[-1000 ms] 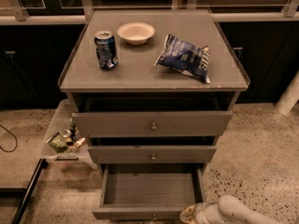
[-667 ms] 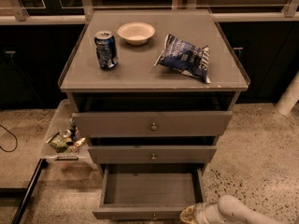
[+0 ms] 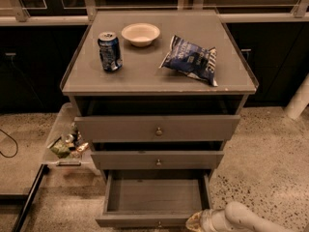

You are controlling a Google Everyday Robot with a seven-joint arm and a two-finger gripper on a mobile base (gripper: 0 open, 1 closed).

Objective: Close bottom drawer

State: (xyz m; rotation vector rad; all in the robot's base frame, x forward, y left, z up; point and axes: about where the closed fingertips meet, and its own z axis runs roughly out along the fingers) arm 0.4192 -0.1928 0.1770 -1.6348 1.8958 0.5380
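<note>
— What do we have, biggest first?

— The cabinet [image 3: 145, 74] fills the middle of our view, its flat top running to a raised lip at the left and right edges. Speckled floor [image 3: 263, 153] lies open to its right, out to a white post [image 3: 300, 99] at the far right edge.

— And on the left?

— Less room there. A clear tray [image 3: 57, 129] with small odds and ends sits low against the cabinet's left side, and a dark cable [image 3: 7, 146] loops on the floor beyond it.

— The drawers?

— The top drawer [image 3: 120, 128] stands out a little, the middle drawer [image 3: 125, 159] likewise. The bottom drawer [image 3: 154, 197] is pulled far out toward us, its box bare inside, its front at the lower edge of our view with the knob [image 3: 158, 224] just showing.

— On top?

— A blue chip bag [image 3: 190, 64] near the right edge, a pale bowl [image 3: 140, 34] toward the back, and a blue can [image 3: 110, 51] upright, left of the bowl. All three sit apart.

— The gripper?

— The gripper [image 3: 199, 221] is low at the bottom edge, just beside the bottom drawer's front right corner, on a white arm [image 3: 244, 219] coming in from the lower right. It is spread open; we cannot tell whether it touches the front.
</note>
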